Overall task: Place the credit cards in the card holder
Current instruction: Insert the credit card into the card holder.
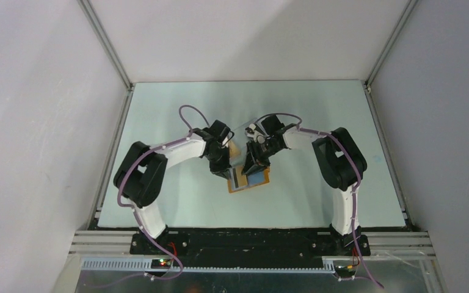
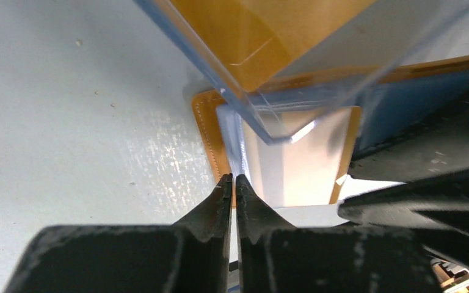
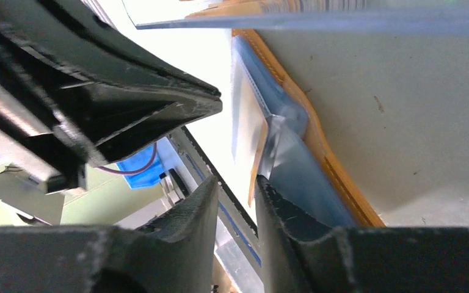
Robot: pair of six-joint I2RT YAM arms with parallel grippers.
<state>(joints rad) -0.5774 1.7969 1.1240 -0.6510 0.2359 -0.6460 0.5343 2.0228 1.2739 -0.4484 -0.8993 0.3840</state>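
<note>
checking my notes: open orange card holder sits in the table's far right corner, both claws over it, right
No: the top view shows the card holder near the middle of the table, not its far right corner. It is open and orange, with the left claw and right claw over it.

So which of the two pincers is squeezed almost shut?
The left pincer: its black fingers nearly touch, tips at the edge of the orange wallet. The right pincer has its fingers visibly apart, a clear gap between them.

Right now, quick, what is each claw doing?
Left gripper: shut, holding nothing, its tips at the card holder's edge.
Right gripper: narrowly open, a card edge between its fingers.
</note>
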